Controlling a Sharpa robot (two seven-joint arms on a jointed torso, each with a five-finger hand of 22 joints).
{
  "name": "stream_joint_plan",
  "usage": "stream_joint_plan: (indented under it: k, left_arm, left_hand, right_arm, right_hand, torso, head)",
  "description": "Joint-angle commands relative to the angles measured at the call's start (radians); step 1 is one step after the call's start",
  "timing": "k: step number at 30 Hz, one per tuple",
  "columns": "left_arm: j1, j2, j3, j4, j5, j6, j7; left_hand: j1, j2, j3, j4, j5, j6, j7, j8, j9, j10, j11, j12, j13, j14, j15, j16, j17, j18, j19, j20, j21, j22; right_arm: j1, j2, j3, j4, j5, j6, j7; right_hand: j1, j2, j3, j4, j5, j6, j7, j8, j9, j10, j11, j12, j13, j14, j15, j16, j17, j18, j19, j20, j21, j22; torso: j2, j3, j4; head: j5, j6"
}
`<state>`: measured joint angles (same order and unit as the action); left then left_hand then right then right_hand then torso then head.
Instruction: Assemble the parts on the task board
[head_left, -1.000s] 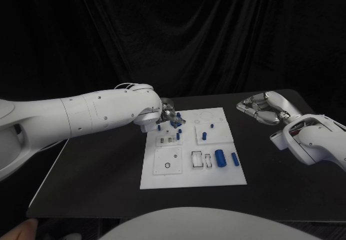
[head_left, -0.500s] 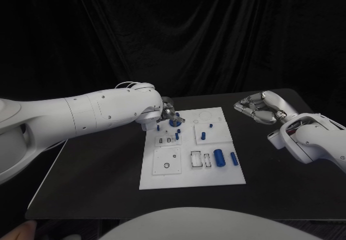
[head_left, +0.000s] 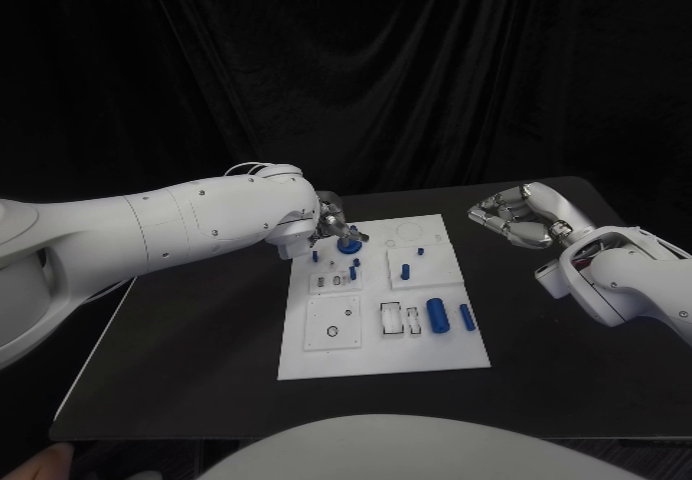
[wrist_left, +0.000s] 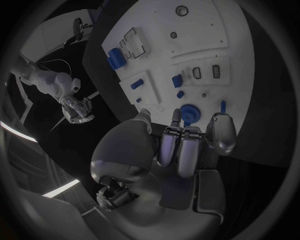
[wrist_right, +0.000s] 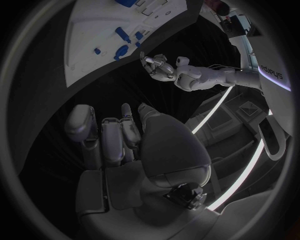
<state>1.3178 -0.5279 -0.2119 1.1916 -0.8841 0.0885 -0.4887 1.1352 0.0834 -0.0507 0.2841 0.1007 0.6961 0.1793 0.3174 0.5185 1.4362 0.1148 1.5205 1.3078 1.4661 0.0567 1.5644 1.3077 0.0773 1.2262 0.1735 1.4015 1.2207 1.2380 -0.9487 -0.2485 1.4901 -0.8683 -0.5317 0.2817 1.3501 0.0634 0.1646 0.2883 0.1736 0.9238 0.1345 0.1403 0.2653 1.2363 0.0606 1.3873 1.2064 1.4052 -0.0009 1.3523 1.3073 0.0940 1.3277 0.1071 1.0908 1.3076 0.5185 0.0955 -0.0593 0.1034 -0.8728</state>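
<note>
where black table meets dark curtain, left hand is at blue part; right hand curled, holding nothing.

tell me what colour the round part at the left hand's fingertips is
Blue. The round part at the left hand shows best in the left wrist view.

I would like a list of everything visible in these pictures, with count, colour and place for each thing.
Task board: one, white, middle of the table.
Round blue part: one, at the board's far left corner, at the left hand's fingertips; whether it is held I cannot tell.
Large blue cylinder: one, lying on the board's right side.
Slim blue cylinder: one, beside the large one.
Other small blue parts: several, on the board's far half.
Table: one, black.
Left hand: silver, over the board's far left corner.
Right hand: silver, fingers curled, above the table right of the board.
</note>
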Motion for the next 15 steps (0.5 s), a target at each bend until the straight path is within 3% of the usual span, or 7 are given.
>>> stream_joint_plan:
  k: [1, 2, 5, 6, 8, 10, 15]
  left_arm:
    - [-0.004, -0.004, 0.001, -0.006, -0.001, 0.011, 0.057]
    - [-0.004, -0.004, 0.001, -0.009, -0.001, 0.008, 0.063]
    - [-0.008, -0.006, 0.001, -0.018, -0.001, -0.017, 0.088]
    - [-0.01, -0.006, 0.001, -0.021, -0.001, -0.025, 0.095]
    - [-0.016, -0.005, 0.001, -0.026, -0.001, -0.033, 0.102]
    - [-0.022, -0.004, 0.001, -0.03, -0.001, -0.025, 0.096]
    - [-0.034, 0.004, 0.001, -0.041, -0.001, 0.005, 0.076]
  left_hand:
    - [0.006, 0.009, -0.008, 0.0, -0.005, -0.01, 0.004, -0.009, 0.01, -0.031, 0.004, -0.012, 0.188, 0.105, 0.011, 0.006, 0.263, 0.021, -0.031, 0.004, -0.017, -0.025]
    - [0.004, 0.013, -0.01, 0.002, -0.004, -0.012, 0.005, -0.011, 0.014, -0.046, 0.005, -0.017, 0.181, 0.105, 0.013, 0.006, 0.263, 0.022, -0.037, 0.005, -0.021, -0.029]
    - [0.007, 0.041, -0.005, 0.003, 0.052, 0.027, -0.013, 0.023, 0.055, 0.105, -0.006, 0.04, 0.249, 0.105, 0.001, 0.006, 0.263, -0.016, 0.119, 0.001, 0.062, 0.126]
    - [0.021, 0.049, 0.003, -0.002, 0.086, 0.052, -0.024, 0.044, 0.074, 0.135, -0.02, 0.05, 0.263, 0.105, -0.007, 0.006, 0.263, -0.041, 0.214, -0.008, 0.109, 0.22]
    - [0.042, 0.052, 0.012, 0.001, 0.129, 0.09, -0.048, 0.079, 0.12, 0.135, -0.049, 0.05, 0.263, 0.105, -0.033, 0.006, 0.263, -0.067, 0.308, -0.032, 0.154, 0.314]
    - [0.069, 0.05, 0.026, -0.01, 0.157, 0.105, -0.062, 0.091, 0.149, 0.135, -0.06, 0.05, 0.263, 0.105, -0.046, 0.006, 0.263, -0.071, 0.322, -0.045, 0.16, 0.328]
    - [0.081, 0.041, 0.034, -0.014, 0.149, 0.102, -0.068, 0.093, 0.18, 0.135, -0.067, 0.05, 0.263, 0.105, -0.055, 0.006, 0.263, -0.072, 0.326, -0.057, 0.161, 0.331]
  right_arm:
    - [-0.003, 0.001, 0.001, -0.002, 0.001, 0.012, -0.02]
    - [-0.004, 0.001, 0.001, -0.002, 0.001, 0.012, -0.021]
    - [-0.004, 0.002, 0.001, -0.004, 0.001, 0.015, -0.022]
    - [-0.004, 0.002, 0.001, -0.004, 0.001, 0.016, -0.023]
    - [-0.005, 0.002, 0.001, -0.004, 0.001, 0.018, -0.024]
    - [-0.005, 0.002, 0.001, -0.005, 0.001, 0.019, -0.026]
    - [-0.005, 0.004, 0.001, -0.006, 0.001, 0.023, -0.029]
  right_hand:
    - [0.01, -0.003, 0.005, 0.0, 0.006, 0.009, 0.0, 0.005, -0.002, 0.002, -0.001, 0.002, -0.001, 0.003, 0.0, -0.003, 0.012, 0.007, 0.002, 0.002, -0.006, 0.131]
    - [0.01, -0.003, 0.005, 0.0, 0.006, 0.009, 0.0, 0.005, -0.002, 0.002, -0.001, 0.002, -0.001, 0.003, 0.0, -0.003, 0.012, 0.007, 0.002, 0.002, -0.006, 0.131]
    - [0.01, -0.004, 0.005, 0.0, 0.007, 0.009, 0.0, 0.004, -0.002, 0.002, -0.001, 0.002, -0.001, 0.004, 0.0, -0.002, 0.013, 0.007, 0.002, 0.002, -0.006, 0.131]
    - [0.01, -0.004, 0.005, 0.0, 0.007, 0.009, 0.0, 0.004, -0.002, 0.002, -0.001, 0.002, -0.001, 0.004, 0.0, -0.002, 0.013, 0.007, 0.002, 0.002, -0.006, 0.131]
    - [0.012, -0.005, 0.007, -0.001, 0.013, 0.009, 0.0, 0.004, -0.003, 0.004, -0.001, 0.002, 0.0, 0.005, -0.001, -0.003, 0.013, 0.007, 0.003, 0.001, -0.006, 0.13]
    - [0.016, -0.006, 0.009, -0.002, 0.021, 0.009, -0.001, 0.003, -0.004, 0.006, -0.001, 0.002, 0.0, 0.005, -0.001, -0.003, 0.012, 0.007, 0.004, 0.001, -0.006, 0.13]
    - [0.021, -0.008, 0.014, -0.002, 0.033, 0.01, -0.001, 0.002, -0.005, 0.005, -0.002, 0.001, -0.002, 0.006, -0.002, -0.004, 0.011, 0.007, 0.004, 0.0, -0.007, 0.13]
  torso:
    - [0.0, 0.001, -0.0008]
    - [0.0, 0.001, -0.0008]
    - [0.001, 0.0009, -0.0001]
    - [0.001, 0.0009, 0.0003]
    - [0.0, 0.001, 0.0006]
    - [0.0, 0.0013, 0.0003]
    - [0.0, 0.0018, -0.0004]
  head:
    - [-0.002, 0.0]
    - [-0.002, 0.0]
    - [-0.004, 0.0]
    - [-0.004, 0.0]
    - [-0.004, 0.0]
    - [-0.003, 0.0]
    - [-0.003, 0.0]
